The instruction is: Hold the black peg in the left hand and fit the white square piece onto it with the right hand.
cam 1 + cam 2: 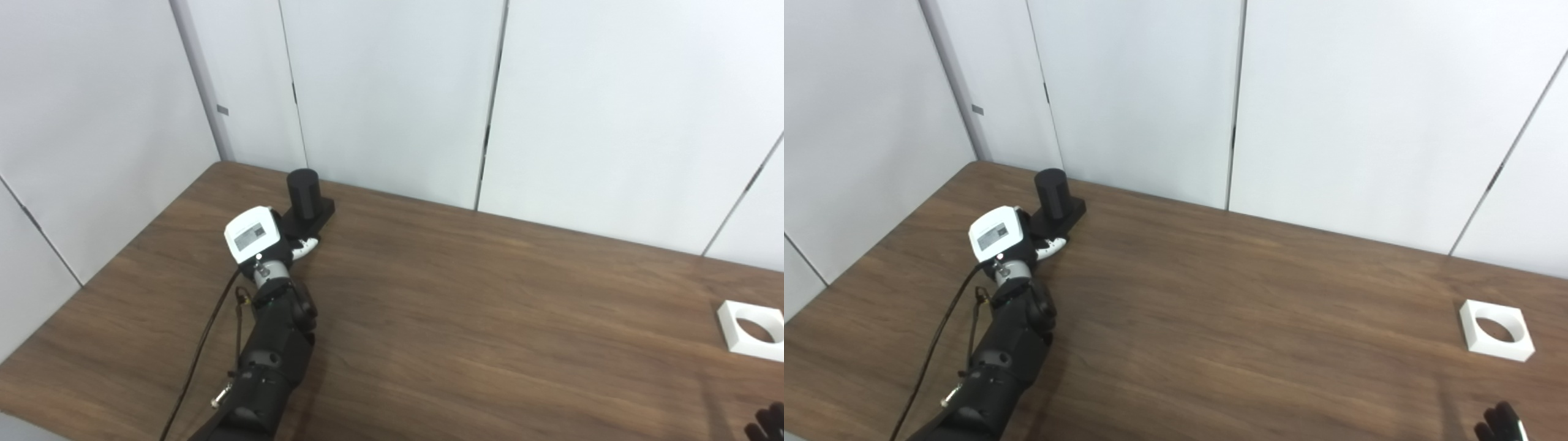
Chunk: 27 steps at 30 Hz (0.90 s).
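The black peg, a short cylinder on a flat black base, stands upright at the far left of the wooden table, close to the wall. My left hand, its white back panel facing the camera, is right at the near end of the peg's base. Most of its fingers are hidden behind the panel, and one white fingertip pokes out beside the base. The white square piece with a round hole lies flat at the far right. Only the dark fingertips of my right hand show at the bottom right corner, short of the piece.
White wall panels rise directly behind the table's far edge and along its left side. A black cable hangs along my left forearm. Bare wood stretches between the peg and the white piece.
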Each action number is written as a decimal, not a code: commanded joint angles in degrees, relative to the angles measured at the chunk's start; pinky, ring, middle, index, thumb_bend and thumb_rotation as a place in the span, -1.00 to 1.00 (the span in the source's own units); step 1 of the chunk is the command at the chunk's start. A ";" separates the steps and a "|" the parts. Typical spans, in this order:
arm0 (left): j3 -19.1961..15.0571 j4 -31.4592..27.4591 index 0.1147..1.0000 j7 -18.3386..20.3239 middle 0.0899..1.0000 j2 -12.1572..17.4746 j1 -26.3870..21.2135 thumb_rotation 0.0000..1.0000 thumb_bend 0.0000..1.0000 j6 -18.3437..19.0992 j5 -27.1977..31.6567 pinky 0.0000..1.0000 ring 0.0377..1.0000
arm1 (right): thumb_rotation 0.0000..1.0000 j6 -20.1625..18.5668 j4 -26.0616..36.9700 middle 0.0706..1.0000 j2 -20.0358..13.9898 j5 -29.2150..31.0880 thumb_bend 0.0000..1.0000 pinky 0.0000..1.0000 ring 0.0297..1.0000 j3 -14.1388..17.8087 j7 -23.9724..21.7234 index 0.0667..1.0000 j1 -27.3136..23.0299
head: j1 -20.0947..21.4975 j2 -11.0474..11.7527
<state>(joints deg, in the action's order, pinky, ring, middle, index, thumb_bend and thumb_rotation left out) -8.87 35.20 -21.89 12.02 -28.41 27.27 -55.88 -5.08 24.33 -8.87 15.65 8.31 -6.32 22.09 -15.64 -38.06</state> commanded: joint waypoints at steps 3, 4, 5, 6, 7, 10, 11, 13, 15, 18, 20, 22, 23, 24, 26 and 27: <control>2.24 -0.34 -0.09 -1.37 0.45 0.29 -0.57 -0.57 0.44 -1.07 5.84 0.41 0.54 | 1.00 0.46 2.97 1.00 -0.10 0.31 0.46 1.00 1.00 0.15 0.12 1.00 -0.33 | 0.04 -0.17; 2.54 -0.16 -0.13 -2.15 0.44 0.52 -0.44 -0.71 0.24 -1.53 7.08 0.42 0.54 | 0.99 0.46 2.97 1.00 -0.16 0.23 0.46 1.00 1.00 0.15 0.10 1.00 -0.30 | 0.04 -0.17; 2.93 0.05 -0.15 -2.79 0.42 0.74 -0.36 -0.79 0.14 -1.77 8.05 0.41 0.53 | 1.00 0.43 2.99 1.00 -0.21 0.17 0.47 1.00 1.00 0.17 0.09 1.00 -0.27 | -0.01 -0.20; 3.43 0.16 -0.16 -3.31 0.40 0.96 -0.29 -0.83 0.08 -1.80 8.86 0.40 0.51 | 1.00 0.40 3.03 1.00 -0.26 0.14 0.46 1.00 1.00 0.19 0.08 1.00 -0.24 | -0.06 -0.26; 3.97 0.48 -0.17 -3.87 0.39 1.20 -0.23 -0.85 0.06 -1.72 9.42 0.39 0.50 | 1.00 0.30 3.10 1.00 -0.29 0.14 0.46 1.00 1.00 0.19 0.07 1.00 -0.21 | -0.06 -0.26; 5.46 0.68 -0.17 -4.83 0.46 1.78 0.13 -0.87 0.05 -1.27 11.21 0.36 0.52 | 1.00 -0.15 3.56 1.00 -0.24 -0.07 0.45 1.00 1.00 0.17 0.26 1.00 -0.18 | -0.09 -0.32; 5.79 0.45 -0.17 -5.04 0.48 1.87 0.29 -0.88 0.05 -1.19 11.84 0.38 0.54 | 1.00 -0.24 3.65 1.00 -0.23 0.01 0.45 1.00 1.00 0.18 0.25 1.00 -0.19 | -0.09 -0.32; 6.34 0.07 -0.18 -5.66 0.49 2.01 0.58 -0.90 0.05 -1.12 12.97 0.39 0.57 | 1.00 -0.51 3.70 1.00 -0.15 0.42 0.46 1.00 1.00 0.32 0.20 1.00 -0.25 | -0.11 -0.29; 7.07 0.15 -0.18 -6.34 0.48 2.26 0.67 -0.91 0.05 -0.96 13.56 0.38 0.56 | 1.00 -0.65 3.67 1.00 -0.16 0.67 0.45 1.00 1.00 0.40 0.15 1.00 -0.30 | -0.14 -0.33; 7.98 0.29 -0.17 -6.96 0.43 2.62 0.72 -0.91 0.04 -0.96 14.45 0.32 0.51 | 1.00 -0.53 3.63 1.00 -0.30 0.44 0.45 1.00 1.00 0.35 0.04 1.00 -0.34 | -0.16 -0.31; 8.39 -0.32 -0.17 -6.94 0.42 2.71 0.93 -0.91 0.04 -0.77 15.08 0.31 0.50 | 1.00 -0.62 3.69 1.00 -0.23 0.47 0.45 1.00 1.00 0.33 0.10 1.00 -0.37 | 0.12 -0.28; 8.69 -1.25 -0.17 -6.61 0.42 2.73 1.31 -0.91 0.04 -0.57 15.26 0.30 0.49 | 1.00 -0.51 3.67 1.00 -0.15 0.45 0.45 1.00 1.00 0.30 0.10 1.00 -0.35 | 0.33 -0.31; 8.92 -1.96 -0.17 -6.36 0.42 2.77 1.65 -0.91 0.04 -0.55 15.37 0.32 0.49 | 1.00 -0.44 3.69 1.00 -0.13 0.27 0.44 1.00 1.00 0.25 0.12 1.00 -0.34 | 0.55 -0.32; 9.09 -2.48 -0.17 -6.18 0.39 2.81 1.89 -0.91 0.04 -0.54 15.47 0.32 0.47 | 1.00 -0.41 3.72 1.00 -0.11 0.13 0.44 1.00 1.00 0.22 0.14 1.00 -0.33 | 0.66 -0.34; 9.82 -5.40 -0.17 -5.35 0.35 2.92 3.48 -0.91 0.04 -0.93 15.98 0.29 0.44 | 1.00 -0.78 4.01 1.00 0.09 0.11 0.42 1.00 1.00 0.20 0.39 1.00 -0.37 | 1.10 -0.43; 10.08 -6.57 -0.17 -5.09 0.33 2.95 4.12 -0.91 0.04 -1.02 16.23 0.30 0.43 | 1.00 -0.91 4.10 1.00 0.16 0.15 0.41 1.00 1.00 0.18 0.45 1.00 -0.38 | 1.23 -0.46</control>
<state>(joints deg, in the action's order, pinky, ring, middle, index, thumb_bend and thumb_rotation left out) 0.25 30.22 -28.40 15.48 -24.74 26.54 -40.31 -6.40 25.81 -8.79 15.61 8.36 -6.26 22.20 -14.50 -38.41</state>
